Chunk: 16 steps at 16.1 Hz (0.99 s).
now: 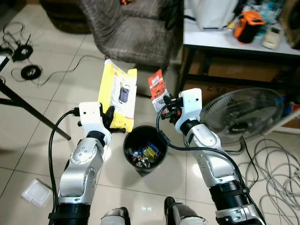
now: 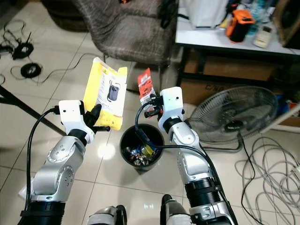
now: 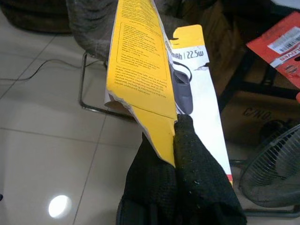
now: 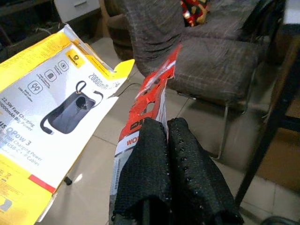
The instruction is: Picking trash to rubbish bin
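A black rubbish bin [image 1: 145,151] with several wrappers inside stands on the floor between my arms. My left gripper [image 1: 114,118] is shut on the lower edge of a flattened yellow power-bank box [image 1: 118,93], held upright just left of the bin. In the left wrist view the box [image 3: 140,70] rises from between the black fingers [image 3: 197,187]. My right gripper [image 1: 165,104] is shut on a red and white wrapper [image 1: 157,89], held above the bin's far rim. The right wrist view shows the red wrapper [image 4: 151,96] pinched between its fingers [image 4: 187,178].
A grey fabric chair [image 1: 133,28] stands behind the bin. A floor fan [image 1: 243,115] lies to the right, under a white table [image 1: 234,40], with loose cables [image 1: 276,159] beside it. A clear plastic lid [image 1: 36,192] lies on the tiles at lower left. Black cords [image 1: 28,70] lie far left.
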### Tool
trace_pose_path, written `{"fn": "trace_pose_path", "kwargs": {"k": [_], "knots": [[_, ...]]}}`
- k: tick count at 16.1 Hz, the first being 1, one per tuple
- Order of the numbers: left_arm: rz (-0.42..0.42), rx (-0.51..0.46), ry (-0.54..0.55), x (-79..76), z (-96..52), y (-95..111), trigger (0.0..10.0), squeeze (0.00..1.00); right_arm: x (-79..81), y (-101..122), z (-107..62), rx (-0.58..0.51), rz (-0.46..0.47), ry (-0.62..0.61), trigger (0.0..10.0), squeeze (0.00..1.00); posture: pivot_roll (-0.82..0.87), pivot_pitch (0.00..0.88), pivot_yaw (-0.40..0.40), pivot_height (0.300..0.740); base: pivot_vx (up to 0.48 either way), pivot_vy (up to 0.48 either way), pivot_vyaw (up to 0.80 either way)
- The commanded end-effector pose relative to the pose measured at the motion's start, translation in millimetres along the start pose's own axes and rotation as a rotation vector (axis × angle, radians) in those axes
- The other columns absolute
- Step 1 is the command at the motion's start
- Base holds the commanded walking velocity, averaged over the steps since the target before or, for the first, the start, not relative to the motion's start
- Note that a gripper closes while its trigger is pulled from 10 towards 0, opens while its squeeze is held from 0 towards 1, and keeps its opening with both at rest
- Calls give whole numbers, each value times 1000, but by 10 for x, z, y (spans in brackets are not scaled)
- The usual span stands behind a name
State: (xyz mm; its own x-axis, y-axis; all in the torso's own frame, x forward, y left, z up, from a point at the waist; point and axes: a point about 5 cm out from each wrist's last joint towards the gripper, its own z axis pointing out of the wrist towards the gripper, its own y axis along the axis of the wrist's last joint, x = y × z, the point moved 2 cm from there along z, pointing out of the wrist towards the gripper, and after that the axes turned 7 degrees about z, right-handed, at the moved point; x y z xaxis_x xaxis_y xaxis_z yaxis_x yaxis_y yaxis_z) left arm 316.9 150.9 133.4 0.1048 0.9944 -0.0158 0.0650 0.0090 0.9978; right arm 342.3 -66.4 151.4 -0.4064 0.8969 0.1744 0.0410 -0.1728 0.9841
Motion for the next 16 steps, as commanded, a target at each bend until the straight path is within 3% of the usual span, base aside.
{"fn": "trace_pose_path", "kwargs": {"k": [1, 12, 16], "knots": [[-1, 0, -8, -6, -40, -2, 10000, 0, 2, -23, -25, 5, 3, -5, 10000, 0, -59, 264, 19, 740, 446, 0, 0], [-8, 5, -33, -57, -58, -23, 10000, 0, 4, -42, -29, 12, 1, -9, 10000, 0, -60, 274, 19, 740, 438, 0, 0], [0, 47, -44, -84, -68, -120, 10000, 0, 9, -45, -29, 13, 3, -10, 10000, 0, -62, 275, 19, 740, 83, 0, 0]]}}
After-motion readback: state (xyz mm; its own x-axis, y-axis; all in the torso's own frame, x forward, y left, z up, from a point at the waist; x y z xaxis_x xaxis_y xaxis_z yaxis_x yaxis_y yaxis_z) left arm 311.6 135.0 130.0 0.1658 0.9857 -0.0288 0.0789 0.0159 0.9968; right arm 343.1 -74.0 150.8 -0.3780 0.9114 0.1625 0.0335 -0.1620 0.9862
